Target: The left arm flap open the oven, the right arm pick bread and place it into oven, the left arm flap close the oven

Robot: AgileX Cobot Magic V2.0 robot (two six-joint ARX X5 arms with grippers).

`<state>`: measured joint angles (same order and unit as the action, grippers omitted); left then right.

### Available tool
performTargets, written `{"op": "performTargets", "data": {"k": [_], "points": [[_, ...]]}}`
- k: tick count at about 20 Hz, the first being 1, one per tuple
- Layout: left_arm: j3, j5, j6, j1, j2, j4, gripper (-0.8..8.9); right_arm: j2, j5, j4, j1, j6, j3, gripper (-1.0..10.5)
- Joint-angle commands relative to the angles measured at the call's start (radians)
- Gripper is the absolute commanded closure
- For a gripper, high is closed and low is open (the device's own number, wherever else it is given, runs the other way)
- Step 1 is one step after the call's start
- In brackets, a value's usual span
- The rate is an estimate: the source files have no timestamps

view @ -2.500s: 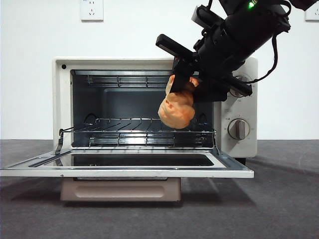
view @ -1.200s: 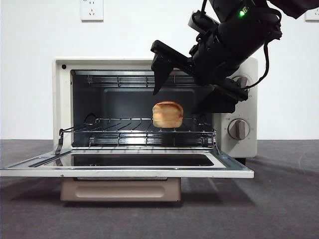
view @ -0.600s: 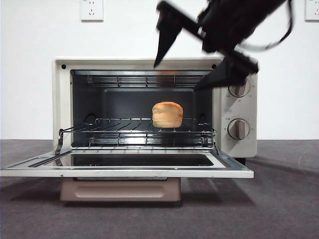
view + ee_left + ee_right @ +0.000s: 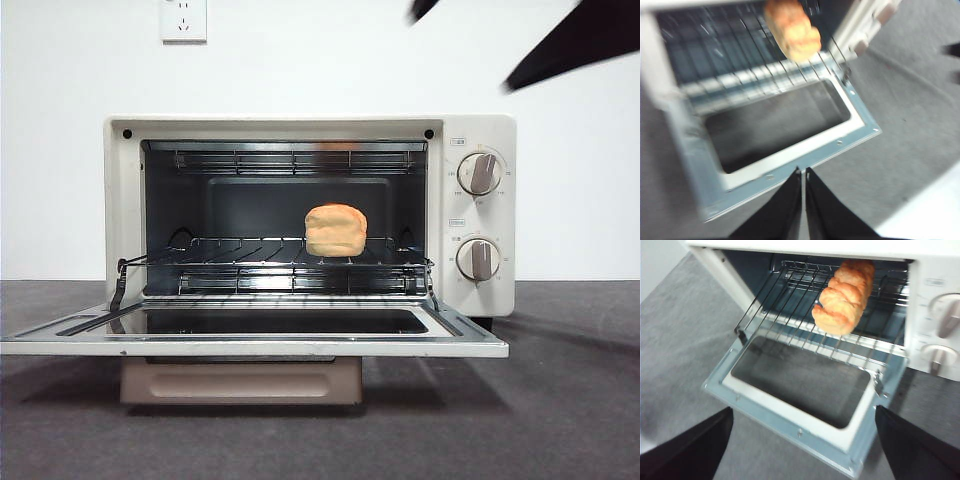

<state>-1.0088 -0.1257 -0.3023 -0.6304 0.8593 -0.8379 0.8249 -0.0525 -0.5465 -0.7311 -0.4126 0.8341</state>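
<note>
Bread (image 4: 335,230), one small rounded golden-brown loaf, on the wire rack (image 4: 270,262) inside one cream-white boxy toaster oven (image 4: 310,128), right of the cavity's middle, touched by neither claw. Two beige knobs (image 4: 479,173) on the oven's right panel, one above the other; one glass door (image 4: 255,335) folded flat forward, one beige bar handle (image 4: 240,380) beneath its front edge.

Right gripper (image 4: 802,450): two black jaws spread wide apart, empty, well above and in front of the open door, aimed at the rack and loaf. In the front view, only two blurred dark tips (image 4: 580,40) at the upper right.

Left gripper (image 4: 803,200): two black jaws pressed almost together with only a thin slit between, holding nothing, above the door's front edge, clear of it.

Two seconds back, loaf clamped in the right claw before the oven mouth; one second back, set down on the rack with the jaws opened above it; half a second back, claw level with the oven's top; now lifted nearly out of the front view. Loaf's place on the rack unchanged; door down throughout.

One white wall socket (image 4: 184,20) above the oven, dark grey table (image 4: 570,400) under it.
</note>
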Motion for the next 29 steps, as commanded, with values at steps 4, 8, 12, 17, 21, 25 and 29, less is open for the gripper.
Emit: {"op": "performTargets", "data": {"k": [4, 8, 12, 17, 21, 25, 29], "points": [[-0.019, -0.363, 0.034, 0.299, 0.194, 0.109, 7.99, -0.228, 0.050, -0.192, -0.004, 0.063, 0.018, 4.9], [-0.013, -0.467, 0.059, 0.531, 0.296, 0.119, 7.99, -0.350, 0.109, -0.323, -0.004, 0.046, 0.018, 4.9], [0.067, -0.489, 0.051, 0.626, 0.352, 0.190, 7.99, -0.412, 0.105, -0.397, -0.004, 0.014, 0.019, 4.9], [0.272, -0.512, -0.032, 0.653, 0.385, 0.338, 7.99, -0.417, 0.105, -0.397, -0.004, 0.004, 0.036, 4.9], [0.399, -0.526, -0.063, 0.658, 0.401, 0.439, 7.99, -0.416, 0.106, -0.383, -0.004, 0.004, 0.044, 4.9], [0.486, -0.528, -0.089, 0.658, 0.417, 0.491, 7.99, -0.416, 0.107, -0.364, -0.004, 0.002, 0.044, 4.9], [0.509, -0.533, -0.082, 0.652, 0.417, 0.472, 7.99, -0.416, 0.114, -0.357, -0.004, 0.000, 0.044, 4.9]]}}
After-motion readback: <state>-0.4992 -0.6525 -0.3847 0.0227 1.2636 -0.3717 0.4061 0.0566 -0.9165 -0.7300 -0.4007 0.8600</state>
